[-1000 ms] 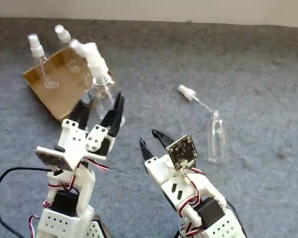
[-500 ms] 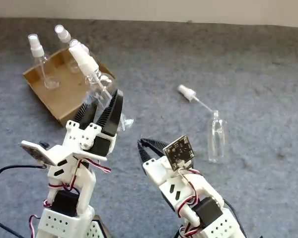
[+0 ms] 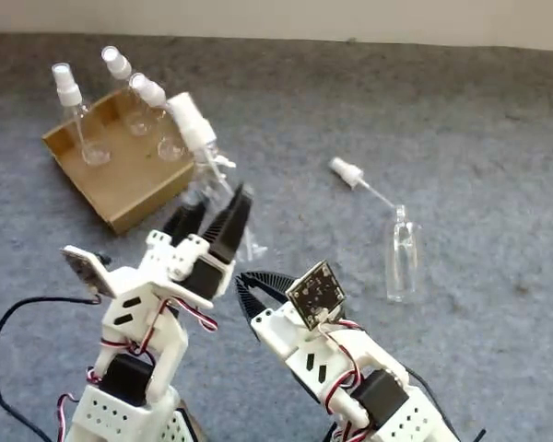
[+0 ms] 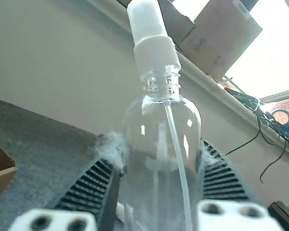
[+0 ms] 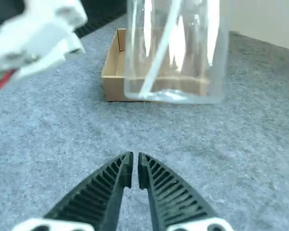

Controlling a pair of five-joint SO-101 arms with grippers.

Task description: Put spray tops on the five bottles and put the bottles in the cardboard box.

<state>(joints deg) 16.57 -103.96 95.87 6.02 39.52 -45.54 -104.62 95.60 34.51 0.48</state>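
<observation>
Since 1 s ago bottle (image 4: 161, 144) w/ spray top sits further right of cardboard box (image 3: 120, 180), tilted, clamped in my L gripper (image 3: 218, 204), & my R gripper (image 5: 135, 161) is now pinched closed.

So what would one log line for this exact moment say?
left gripper: shut on capped bottle, aloft | right gripper: shut, empty | cardboard box: three capped bottles inside | uncapped bottle, spray top: on carpet

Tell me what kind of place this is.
Likely an indoor workshop or lab bench: a grey carpeted table, a plain wall behind it, and loose cables by a bright window.
</observation>
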